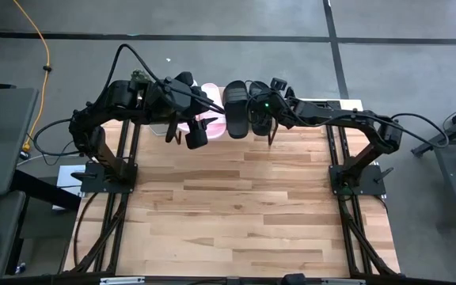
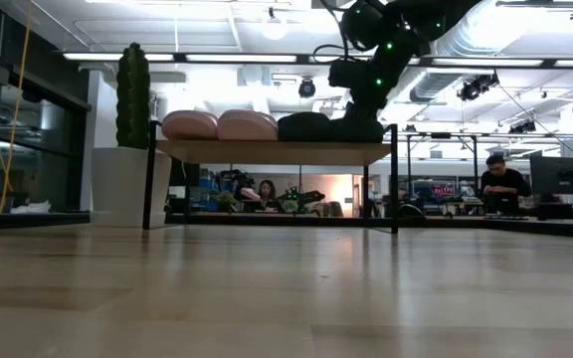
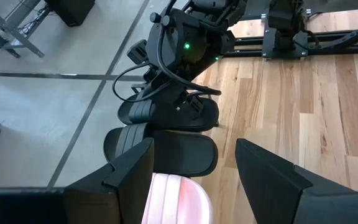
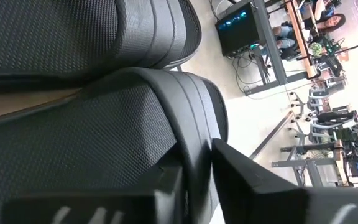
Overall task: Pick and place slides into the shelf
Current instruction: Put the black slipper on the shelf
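I was at the last step: on the low shelf with the light wooden top board (image 2: 267, 151) at the far edge of the butcher-block table (image 1: 236, 206) lay two pale pink slides (image 2: 219, 125) and two black slides (image 1: 246, 108) in a row. My right gripper (image 4: 197, 180) pinched the edge of the outer black one, so next I judged I should release it and lift clear. My left gripper (image 3: 194, 174) hung with fingers spread and empty above the pink pair; my arms hid most of them from above.

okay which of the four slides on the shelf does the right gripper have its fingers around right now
The black open-toe slide at the right-hand end of the row on the light wooden shelf. The right gripper straddles its strap edge; the other black slide and both pink ones sit free.
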You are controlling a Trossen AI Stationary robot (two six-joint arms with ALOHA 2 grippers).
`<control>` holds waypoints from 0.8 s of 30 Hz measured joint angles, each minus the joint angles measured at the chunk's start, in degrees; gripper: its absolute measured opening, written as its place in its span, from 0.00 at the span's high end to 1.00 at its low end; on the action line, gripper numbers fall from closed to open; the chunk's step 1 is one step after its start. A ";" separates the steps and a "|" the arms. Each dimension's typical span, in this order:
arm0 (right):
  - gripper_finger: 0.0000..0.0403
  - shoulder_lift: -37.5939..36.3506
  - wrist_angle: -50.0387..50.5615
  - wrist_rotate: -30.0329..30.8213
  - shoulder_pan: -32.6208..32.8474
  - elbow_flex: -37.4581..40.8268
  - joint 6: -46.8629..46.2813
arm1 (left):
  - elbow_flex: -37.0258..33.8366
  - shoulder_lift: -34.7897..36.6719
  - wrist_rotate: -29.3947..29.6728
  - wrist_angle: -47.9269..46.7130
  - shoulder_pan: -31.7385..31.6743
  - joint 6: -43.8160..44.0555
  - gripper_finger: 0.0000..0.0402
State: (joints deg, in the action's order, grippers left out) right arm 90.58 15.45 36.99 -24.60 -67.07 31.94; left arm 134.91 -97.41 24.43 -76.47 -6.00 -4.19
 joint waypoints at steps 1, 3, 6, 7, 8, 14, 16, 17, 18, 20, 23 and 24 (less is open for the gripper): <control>0.84 -0.11 0.07 0.02 0.00 0.00 0.01 | 0.00 0.00 0.00 -0.01 0.00 0.00 0.47; 0.80 -0.27 0.29 0.35 0.10 0.00 0.02 | 0.00 0.00 0.00 -0.02 0.00 0.00 0.47; 0.74 -1.28 1.04 2.12 0.64 0.02 0.17 | 0.00 0.00 0.00 0.00 0.00 -0.07 0.47; 0.73 -1.85 1.18 2.17 0.86 0.02 0.15 | 0.00 0.00 0.02 -0.02 0.00 -0.23 0.47; 0.72 -2.53 1.50 2.17 1.08 0.02 0.07 | 0.00 0.00 0.04 -0.02 0.00 -0.33 0.47; 0.69 -7.11 1.72 1.32 2.70 0.02 -0.66 | 0.00 0.00 0.09 0.00 -0.01 -0.46 0.47; 0.69 -8.23 1.80 -0.37 2.93 0.02 -1.63 | 0.00 0.00 0.12 0.00 -0.03 -0.44 0.47; 0.69 -8.60 1.96 -1.27 2.93 0.02 -1.90 | 0.00 0.00 0.15 0.03 -0.03 -0.44 0.47; 0.69 -8.69 2.09 -1.51 2.93 0.02 -1.96 | 0.00 0.00 0.15 0.03 0.00 -0.44 0.47; 0.69 -8.53 2.49 -1.64 2.80 0.02 -1.93 | 0.00 0.00 0.05 0.07 0.00 -0.29 0.47; 0.69 -7.84 2.41 -2.73 2.05 0.02 -1.92 | 0.00 0.00 -0.26 0.07 0.00 -0.04 0.47; 0.69 -7.52 2.30 -2.98 1.84 0.02 -1.92 | 0.00 0.00 -0.30 0.07 0.00 -0.02 0.47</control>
State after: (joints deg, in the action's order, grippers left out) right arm 83.06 17.75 34.01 -22.76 -67.05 30.02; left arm 134.91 -97.41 24.13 -76.40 -6.00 -4.21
